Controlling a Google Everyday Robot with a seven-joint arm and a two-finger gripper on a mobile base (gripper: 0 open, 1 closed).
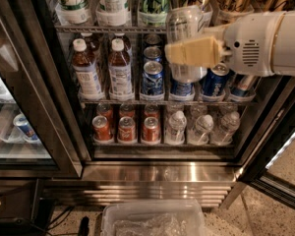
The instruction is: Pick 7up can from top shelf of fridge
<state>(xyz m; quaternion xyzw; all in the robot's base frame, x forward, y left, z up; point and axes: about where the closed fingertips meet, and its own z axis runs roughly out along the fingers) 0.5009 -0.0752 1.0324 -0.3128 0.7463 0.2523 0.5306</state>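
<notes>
**Kid:** Where is the 7up can?

**Friend:** Start at the left. There is the other cooler point(19, 132), then the dark frame of the fridge point(54, 97), then the brown bottles point(86, 68). Go right, and the 7up can point(183, 21) hangs in the air in front of the top shelf point(113, 29). Its bottom is down by the blue cans point(152, 77).

**Kid:** Who holds it?

**Friend:** The gripper point(187, 52). Its jaws squeeze the can's middle, with one tan finger across the front.

**Kid:** Is the job done?

**Friend:** Nearly, I think. The can looks off the rack. It just needs to come out of the fridge.

**Kid:** Can it bump things?

**Friend:** Yes. The wire edge and the blue cans are just behind it. The white arm point(270, 41) fills the right side. Toward us, above the clear bin point(152, 218) on the floor, there is open room.
</notes>
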